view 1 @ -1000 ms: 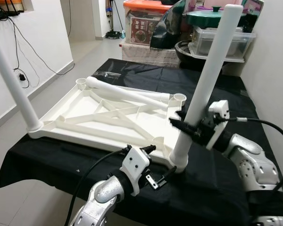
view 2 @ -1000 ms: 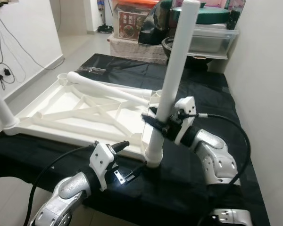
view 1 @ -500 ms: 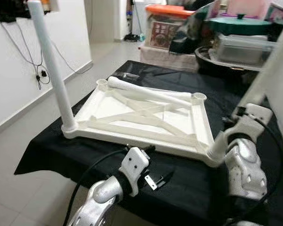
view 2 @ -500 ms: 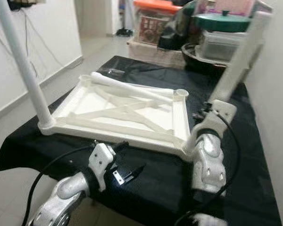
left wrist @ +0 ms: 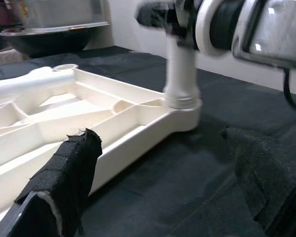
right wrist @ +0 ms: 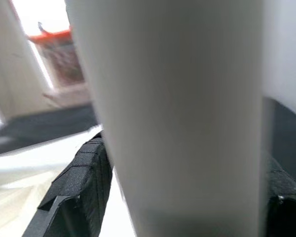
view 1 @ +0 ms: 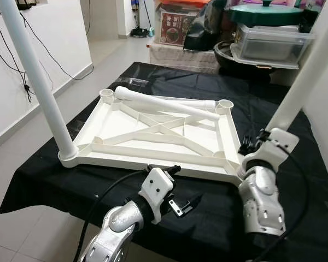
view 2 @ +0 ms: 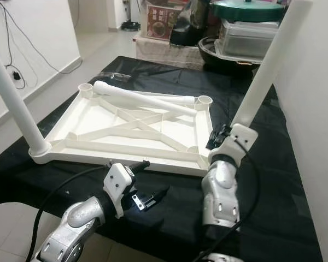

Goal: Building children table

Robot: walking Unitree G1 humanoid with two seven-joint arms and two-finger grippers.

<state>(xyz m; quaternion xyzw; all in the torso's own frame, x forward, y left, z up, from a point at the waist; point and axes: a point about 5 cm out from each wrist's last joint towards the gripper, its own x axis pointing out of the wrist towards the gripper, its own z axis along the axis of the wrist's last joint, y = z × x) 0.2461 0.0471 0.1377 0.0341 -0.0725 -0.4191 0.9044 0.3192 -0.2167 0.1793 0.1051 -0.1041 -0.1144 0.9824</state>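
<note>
A white tabletop [view 1: 153,134] lies upside down on a black-clothed table [view 1: 295,180]. One white leg [view 1: 35,82] stands upright in its near left corner. A second leg [view 1: 303,82] rises from the near right corner socket [view 1: 238,169], leaning right. My right gripper [view 2: 219,137] is open around this leg just above the socket; in the right wrist view the leg [right wrist: 182,113] sits between both black fingers [right wrist: 84,187]. A third leg [view 1: 164,101] lies loose across the tabletop's far side. My left gripper [view 1: 187,186] hovers open by the tabletop's near edge, holding nothing.
Both far corner sockets [view 1: 106,94] are bare. Storage boxes [view 1: 268,43], a green lid [view 1: 265,12] and a black bowl [view 1: 229,54] crowd the table's far end. A white wall [view 2: 311,109] runs close on the right. Open floor [view 1: 27,153] lies to the left.
The head camera has shifted, so the whole scene sits differently. My right arm has swung under the leg and its open gripper is now around it lower, near the socket. The left gripper is unchanged.
</note>
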